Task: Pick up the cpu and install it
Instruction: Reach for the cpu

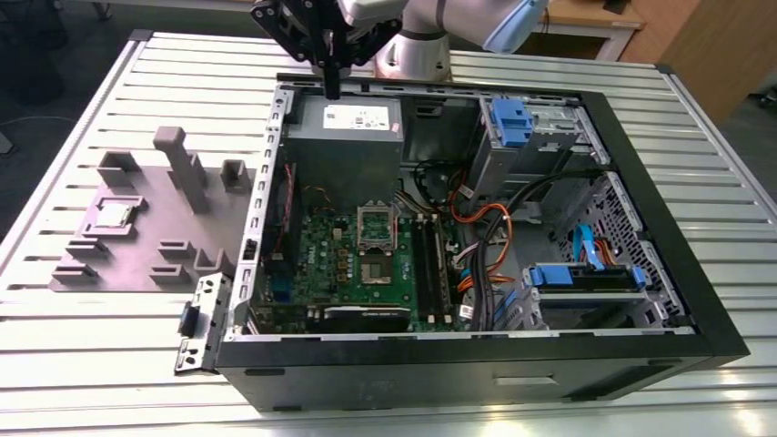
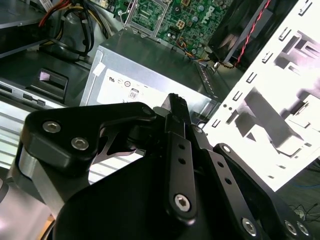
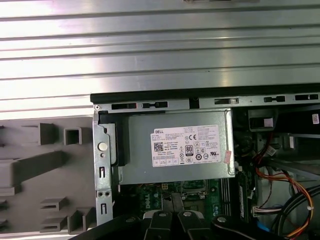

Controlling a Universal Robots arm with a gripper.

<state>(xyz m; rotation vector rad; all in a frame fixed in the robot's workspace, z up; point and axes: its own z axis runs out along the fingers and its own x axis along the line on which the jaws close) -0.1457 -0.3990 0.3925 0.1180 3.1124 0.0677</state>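
Black open-sided computer case [image 1: 425, 369] on slatted metal table [image 1: 73, 364]. Small square silvery-grey cpu [image 1: 116, 214]: outside case, seated on grey plastic fixture plate [image 1: 134, 264] beside case wall, exterior view's left. Black gripper [image 1: 330, 89]: above case's far edge, over grey power supply box [image 1: 346, 150]; jaws together, empty.

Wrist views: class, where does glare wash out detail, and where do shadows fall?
In the second wrist view the fixture plate blows out white, its blocks casting hard shadows; in the first wrist view the slatted table glares in bright bands.
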